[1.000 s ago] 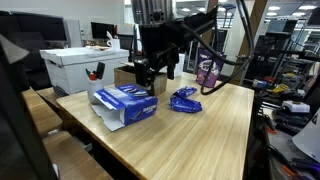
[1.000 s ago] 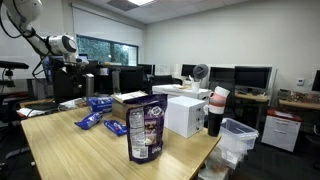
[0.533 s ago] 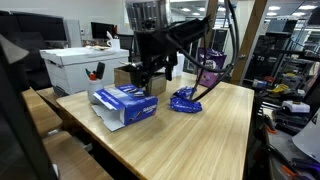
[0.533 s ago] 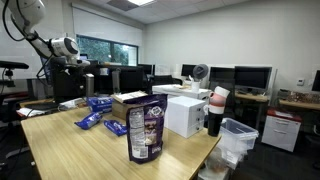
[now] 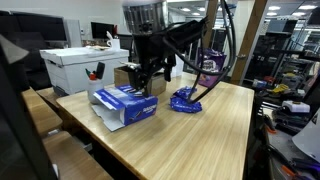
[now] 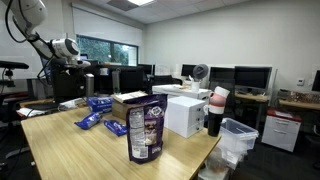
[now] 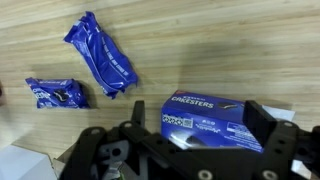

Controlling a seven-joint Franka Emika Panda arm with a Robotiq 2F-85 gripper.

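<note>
My gripper (image 5: 149,76) hangs open just above a blue Cakesters box (image 5: 126,103) that lies on the wooden table (image 5: 200,135). In the wrist view the box (image 7: 205,122) shows between the two spread fingers (image 7: 200,116), which hold nothing. A long blue snack packet (image 7: 100,64) and a smaller blue packet (image 7: 58,93) lie on the wood beyond the box. In an exterior view a blue packet (image 5: 185,100) lies right of the box. The arm also shows far off at the left in an exterior view (image 6: 70,50).
A purple snack bag (image 6: 145,130) stands upright near the table's edge and also shows behind my arm (image 5: 208,68). A white box (image 5: 85,62) and an open cardboard box (image 6: 130,100) stand on the table. Desks, monitors and chairs surround it.
My gripper has shifted slightly sideways and down toward the blue box. The box and packets have not moved.
</note>
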